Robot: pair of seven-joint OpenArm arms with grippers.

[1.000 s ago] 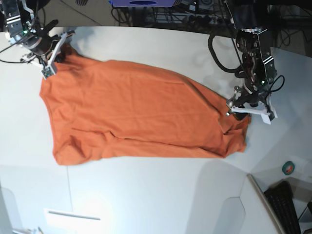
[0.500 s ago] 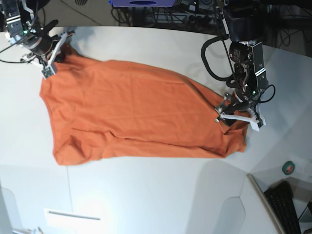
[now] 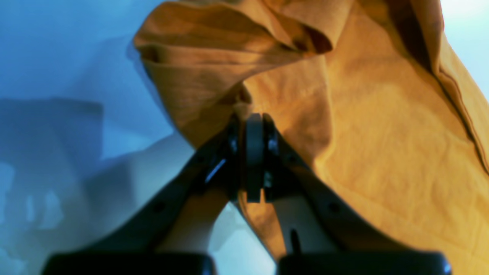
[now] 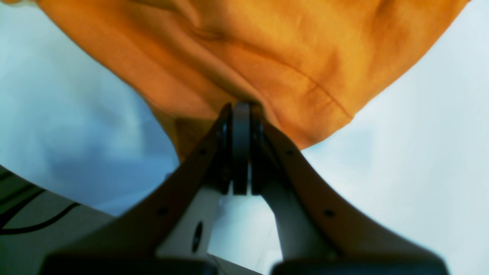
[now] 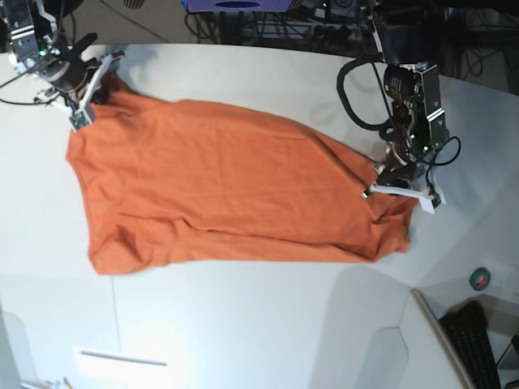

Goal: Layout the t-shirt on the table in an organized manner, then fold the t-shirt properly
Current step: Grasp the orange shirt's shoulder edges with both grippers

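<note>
Front of tabletop [image 5: 243,324]: bare and white at the bottom of the base view, with a thin dark line across it.
Shirt [image 5: 227,190]: the orange shirt lies spread across the middle of the tabletop. It is mostly flat, with soft wrinkles. The right end is bunched up.
Left end effector [image 5: 397,185]: at the right of the base view, down on the bunched end. Its wrist view shows the jaws pinched tight on a fold of orange cloth [image 3: 344,133].
Why there: I think it holds this end so it can pull the lumps out flat.
Right end effector [image 5: 81,101]: at the upper left of the base view, on the far corner. Its jaws are squeezed together on the shirt's edge [image 4: 267,68].
Why there: I think it keeps that corner from sliding while the other end gets pulled.
Task so far: the shirt is laid out but not smooth. No fold shows yet.
</note>
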